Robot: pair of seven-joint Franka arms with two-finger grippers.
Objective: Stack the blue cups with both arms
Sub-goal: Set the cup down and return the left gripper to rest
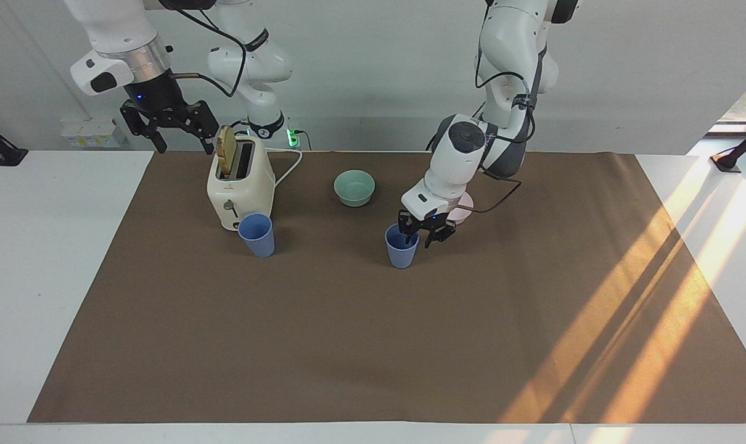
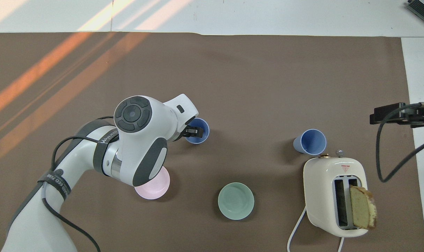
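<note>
One blue cup (image 1: 401, 250) stands upright on the brown mat (image 1: 348, 345) near the table's middle; it also shows in the overhead view (image 2: 198, 131). My left gripper (image 1: 425, 234) is just above its rim, open, with one finger over the cup's mouth and the other outside the rim; in the overhead view the left gripper (image 2: 191, 132) covers the rim's edge. The second blue cup (image 1: 256, 235) stands beside the toaster, farther from the robots than it, and shows in the overhead view (image 2: 312, 141). My right gripper (image 1: 185, 145) waits open in the air beside the toaster's top.
A cream toaster (image 1: 240, 185) with a bread slice (image 1: 227, 150) stands toward the right arm's end. A mint-green bowl (image 1: 354, 187) sits near the robots. A pale pink bowl (image 2: 152, 182) lies partly under the left arm.
</note>
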